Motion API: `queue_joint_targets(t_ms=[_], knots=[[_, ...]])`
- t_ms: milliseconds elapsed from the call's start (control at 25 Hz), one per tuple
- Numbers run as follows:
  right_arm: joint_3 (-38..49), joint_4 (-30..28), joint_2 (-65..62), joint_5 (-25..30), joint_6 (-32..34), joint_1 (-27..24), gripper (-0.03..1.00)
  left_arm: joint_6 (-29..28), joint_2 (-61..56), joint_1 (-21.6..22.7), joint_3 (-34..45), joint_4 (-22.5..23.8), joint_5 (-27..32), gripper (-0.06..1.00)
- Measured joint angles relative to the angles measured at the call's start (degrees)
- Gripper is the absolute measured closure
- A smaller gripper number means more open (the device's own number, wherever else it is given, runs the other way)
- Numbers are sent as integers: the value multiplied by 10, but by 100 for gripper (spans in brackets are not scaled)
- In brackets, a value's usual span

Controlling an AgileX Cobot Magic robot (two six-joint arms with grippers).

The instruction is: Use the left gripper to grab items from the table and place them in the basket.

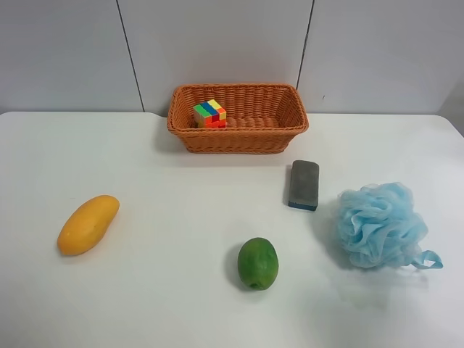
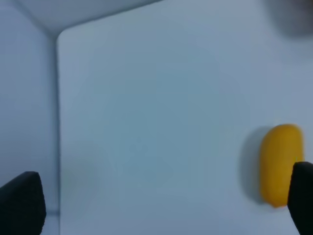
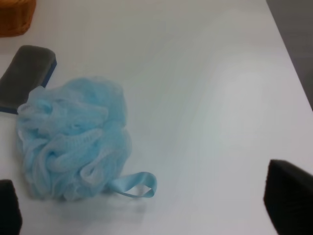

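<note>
The wicker basket [image 1: 239,141] stands at the back of the white table [image 1: 167,188], with the multicoloured cube [image 1: 209,114] inside it at one end. On the table lie a yellow-orange mango [image 1: 88,224], a green oval fruit [image 1: 258,263], a grey eraser [image 1: 304,185] and a light-blue pouf [image 1: 380,225]. No arm shows in the exterior high view. My left gripper [image 2: 161,205] is open and empty above the table, with the mango [image 2: 279,164] just beside one fingertip. My right gripper [image 3: 149,205] is open and empty, close to the pouf [image 3: 73,139].
The right wrist view also shows the eraser [image 3: 24,76] beyond the pouf, a corner of the basket [image 3: 14,17] and the table's edge [image 3: 288,54]. The left wrist view shows a table corner [image 2: 57,36] against a grey wall. Grey wall panels stand behind the table.
</note>
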Motion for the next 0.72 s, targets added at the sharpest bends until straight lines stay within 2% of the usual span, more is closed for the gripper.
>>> queue_joint_targets(t_ms=[200,360,520,720], knots=[[0,0,0,0,0,0,-3,3,-144,109,96,-64,0,-5],[0,0,0,0,0,0,-3,9,-246,169,166,-124,0,-5],[0,0,0,0,0,0,-3,18,-340,207,237,-161,0,-5],[0,0,0,0,0,0,-3,36,-424,224,308,-182,-19,-5]])
